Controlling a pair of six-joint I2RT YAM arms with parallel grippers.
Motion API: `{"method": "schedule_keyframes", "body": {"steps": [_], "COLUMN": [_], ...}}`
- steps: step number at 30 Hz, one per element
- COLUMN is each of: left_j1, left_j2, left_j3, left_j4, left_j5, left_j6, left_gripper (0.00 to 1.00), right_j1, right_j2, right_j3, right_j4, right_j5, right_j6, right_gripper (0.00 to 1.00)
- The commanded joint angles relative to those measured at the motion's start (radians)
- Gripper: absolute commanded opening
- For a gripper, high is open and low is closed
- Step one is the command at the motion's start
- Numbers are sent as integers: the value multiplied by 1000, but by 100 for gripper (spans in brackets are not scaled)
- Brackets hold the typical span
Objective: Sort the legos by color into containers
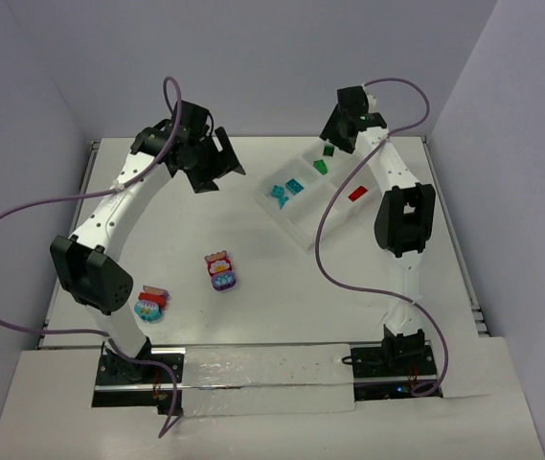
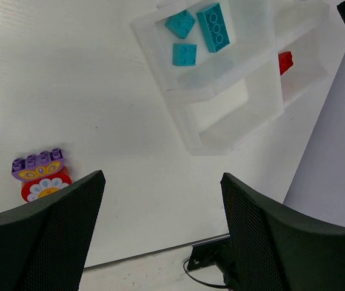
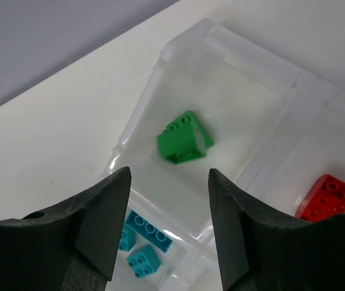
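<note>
The clear tray (image 1: 303, 228) of containers sits at the back right. My right gripper (image 1: 347, 123) hovers over its far compartment, open, with nothing between its fingers (image 3: 108, 218). Just below it a green lego (image 3: 184, 138) is in that compartment, slightly blurred. Teal legos (image 3: 147, 230) lie in the neighbouring compartment and a red lego (image 3: 328, 197) in another. My left gripper (image 1: 202, 159) hangs open and empty above the table's back left (image 2: 163, 206). Two multicoloured clumps stand on the table: a purple-and-red one (image 1: 220, 271) in the middle and a teal-and-red one (image 1: 149, 305) near the left arm.
Three teal bricks (image 2: 199, 30) and the red brick (image 2: 285, 62) also show in the left wrist view, with the purple-topped clump (image 2: 40, 176) at lower left. One tray compartment (image 2: 236, 112) holds nothing. Walls close in at left, back and right.
</note>
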Motion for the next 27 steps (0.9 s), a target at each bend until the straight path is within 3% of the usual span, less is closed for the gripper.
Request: {"method": "schedule_keyframes", "body": {"steps": [1, 8, 14, 20, 27], "left_j1": [6, 6, 5, 5, 6], "left_j2": [32, 35, -31, -155, -261], "left_j3": [60, 28, -170, -428, -567], "left_j4": [-39, -67, -100, -118, -129], "left_j5": [-17, -19, -62, -31, -47], "left_j6": [19, 68, 111, 116, 119], "left_gripper": [85, 80, 80, 79, 79], "right_j1": [-13, -20, -8, 142, 291], "right_j2": [8, -100, -396, -649, -731], "right_j3": [52, 0, -286, -580, -704], "right_j4": [-16, -17, 40, 28, -12], "right_j5": [-8, -50, -90, -88, -77], "right_j6": [-16, -6, -1, -11, 32], "right_gripper": [63, 63, 63, 63, 63]}}
